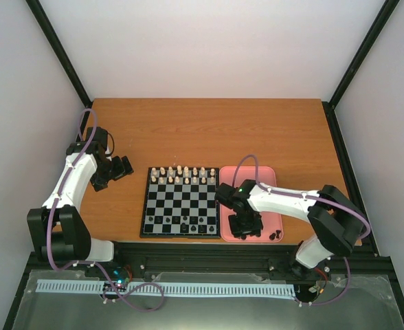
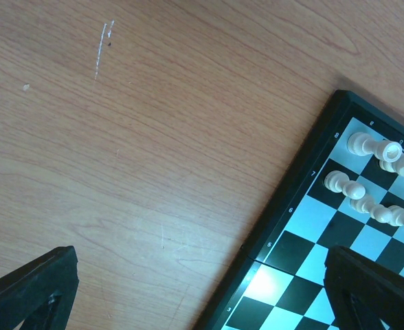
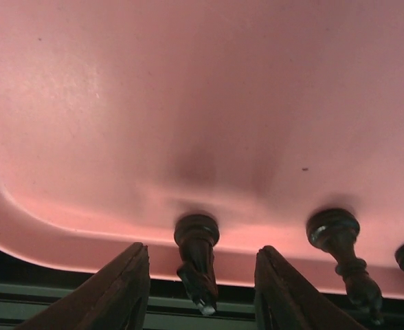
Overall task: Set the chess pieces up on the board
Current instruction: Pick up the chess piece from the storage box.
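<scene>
Step in hand: the right gripper (image 3: 202,256) is reaching down into the pink tray (image 1: 265,180) to pick 1 of the chess pieces, a dark piece (image 3: 196,234) by the tray's near wall.
Right jaws: they are standing open with the dark piece between the 2 fingers (image 3: 130,292); neither finger appears to be touching it.
Left jaws: the left gripper (image 2: 202,302) is hanging wide open over the table (image 1: 209,130), just beside the far left corner of the board (image 1: 145,203), and gripping nothing.
Task's things: several black pieces (image 1: 183,221) are already standing on the 2 near rows of the board; a neighbouring piece (image 3: 339,237) and at least 1 more are waiting in the tray.
Other side: the cream-white pieces (image 1: 179,175) are filling the 2 far rows.
Progress: judging by the gaps on the near rows, the setup is partly done.
Next move: it is calling for the fingers to close squarely on the slim stem, then a straight lift clear of the wall and the neighbour, and a carry left to an empty near square.
</scene>
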Robot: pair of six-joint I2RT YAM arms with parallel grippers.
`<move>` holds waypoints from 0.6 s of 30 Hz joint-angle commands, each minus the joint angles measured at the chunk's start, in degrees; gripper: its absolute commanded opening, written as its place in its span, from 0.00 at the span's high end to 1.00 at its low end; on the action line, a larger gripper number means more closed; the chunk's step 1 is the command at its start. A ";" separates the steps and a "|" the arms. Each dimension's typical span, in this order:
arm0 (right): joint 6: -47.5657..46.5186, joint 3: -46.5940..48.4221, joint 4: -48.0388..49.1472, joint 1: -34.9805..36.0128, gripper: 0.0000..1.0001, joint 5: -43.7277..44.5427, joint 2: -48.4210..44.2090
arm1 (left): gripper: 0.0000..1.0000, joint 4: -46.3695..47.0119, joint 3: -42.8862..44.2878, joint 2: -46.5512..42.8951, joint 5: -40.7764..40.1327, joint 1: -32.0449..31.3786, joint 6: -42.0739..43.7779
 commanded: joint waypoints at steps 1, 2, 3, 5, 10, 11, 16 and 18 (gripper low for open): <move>-0.45 -0.14 2.14 -0.58 0.59 -0.33 1.76 | 0.00 0.00 1.22 -0.11 0.17 -0.36 0.42; -0.59 -0.20 2.27 -0.66 0.60 -0.55 1.99 | 0.00 0.00 1.22 -0.13 0.09 -0.36 0.44; -0.63 -0.24 2.32 -0.67 0.62 -0.67 2.22 | 0.00 -0.02 1.14 -0.06 -0.05 -0.36 0.46; -0.56 -0.38 2.39 -0.67 0.63 -0.74 2.47 | 0.00 0.00 1.05 -0.09 -0.03 -0.36 0.44; -0.52 -0.75 2.49 -0.91 0.69 -0.77 2.84 | 0.00 0.11 0.70 -0.01 -0.02 -0.36 0.53; -0.54 -0.76 2.57 -0.93 0.70 -0.80 2.95 | 0.00 0.17 0.68 0.07 -0.03 -0.36 0.55; -0.19 -0.86 2.50 -0.96 0.79 -1.20 3.22 | 0.00 0.24 0.48 0.03 -0.04 -0.36 0.56; 0.12 -1.10 2.52 -1.01 0.82 -1.19 2.89 | 0.00 0.30 0.23 -0.04 0.07 -0.36 0.54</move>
